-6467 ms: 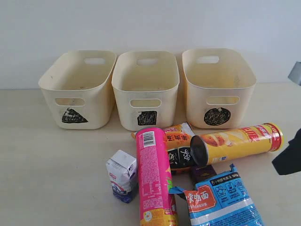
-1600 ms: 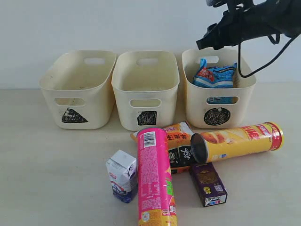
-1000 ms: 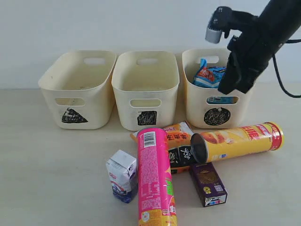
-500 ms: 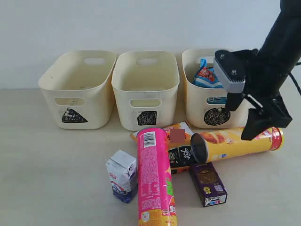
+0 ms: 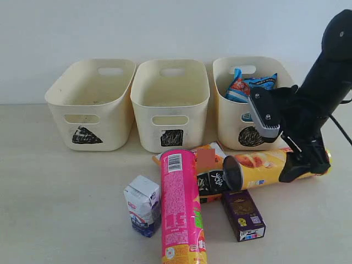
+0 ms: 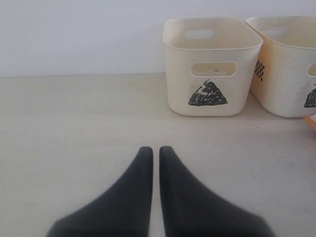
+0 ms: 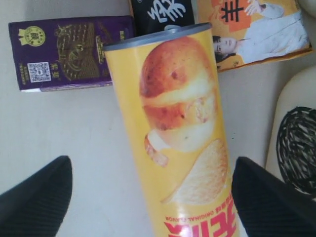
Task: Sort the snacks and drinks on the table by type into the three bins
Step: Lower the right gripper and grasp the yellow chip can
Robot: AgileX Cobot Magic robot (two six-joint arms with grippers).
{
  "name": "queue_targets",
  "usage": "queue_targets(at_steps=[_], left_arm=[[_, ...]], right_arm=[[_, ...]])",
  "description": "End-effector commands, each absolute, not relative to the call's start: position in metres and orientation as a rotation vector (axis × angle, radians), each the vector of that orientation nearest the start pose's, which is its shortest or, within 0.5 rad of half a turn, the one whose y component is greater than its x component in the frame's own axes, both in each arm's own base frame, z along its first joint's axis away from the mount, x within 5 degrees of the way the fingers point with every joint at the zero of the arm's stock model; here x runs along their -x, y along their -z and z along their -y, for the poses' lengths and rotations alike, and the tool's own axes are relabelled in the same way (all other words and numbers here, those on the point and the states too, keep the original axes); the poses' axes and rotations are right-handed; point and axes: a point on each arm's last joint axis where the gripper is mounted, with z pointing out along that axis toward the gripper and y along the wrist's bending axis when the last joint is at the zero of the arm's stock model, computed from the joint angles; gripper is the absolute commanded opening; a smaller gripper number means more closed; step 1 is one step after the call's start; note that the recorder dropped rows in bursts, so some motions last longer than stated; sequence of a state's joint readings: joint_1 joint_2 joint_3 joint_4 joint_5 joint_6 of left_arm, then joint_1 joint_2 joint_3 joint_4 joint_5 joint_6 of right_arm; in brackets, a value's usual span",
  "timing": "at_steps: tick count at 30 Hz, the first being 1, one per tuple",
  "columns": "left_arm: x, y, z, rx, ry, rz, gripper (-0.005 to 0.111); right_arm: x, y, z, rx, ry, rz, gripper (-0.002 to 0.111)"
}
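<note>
Remaining unsorted: 5 of 6 items. Sorted: blue bag (image 5: 250, 85), inside right bin (image 5: 230, 118). The right gripper (image 7: 150, 170), jaws spread, straddles the yellow tube (image 5: 258, 164) near that bin. On table (image 5: 55, 209): pink tube (image 5: 180, 209), orange bag (image 5: 214, 179), white carton (image 5: 143, 212), purple carton (image 5: 243, 214). Away from left bin (image 6: 177, 84): left gripper (image 6: 154, 150), pressed closed, empty.

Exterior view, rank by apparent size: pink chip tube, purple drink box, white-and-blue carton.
1. Pink chip tube: clearly largest.
2-3. Purple drink box and white-and-blue carton: look about alike, so no ranking between them.
</note>
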State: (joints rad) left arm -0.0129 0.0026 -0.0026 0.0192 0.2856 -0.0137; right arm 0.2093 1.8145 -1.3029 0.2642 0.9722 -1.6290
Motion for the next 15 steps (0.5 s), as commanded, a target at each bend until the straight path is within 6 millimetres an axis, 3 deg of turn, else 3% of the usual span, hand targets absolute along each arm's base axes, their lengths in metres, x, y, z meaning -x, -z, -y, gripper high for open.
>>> queue_targets(at_steps=[1, 8, 12, 15], left_arm=[[-0.055, -0.188, 0.0, -0.01, -0.001, -1.761, 0.004], [-0.055, -0.188, 0.0, -0.01, -0.001, -1.761, 0.004], [-0.055, -0.188, 0.0, -0.01, -0.001, -1.761, 0.004], [-0.055, -0.188, 0.0, -0.01, -0.001, -1.761, 0.004]], right_arm=[[-0.353, -0.198, -0.095, 2.159, -0.125, -1.902, 0.078], [-0.362, -0.172, -0.096, 2.159, -0.13, -1.931, 0.074], [-0.367, -0.165, -0.096, 2.151, -0.095, -1.928, 0.054], [-0.369, -0.163, -0.094, 2.173, -0.059, -1.917, 0.03]])
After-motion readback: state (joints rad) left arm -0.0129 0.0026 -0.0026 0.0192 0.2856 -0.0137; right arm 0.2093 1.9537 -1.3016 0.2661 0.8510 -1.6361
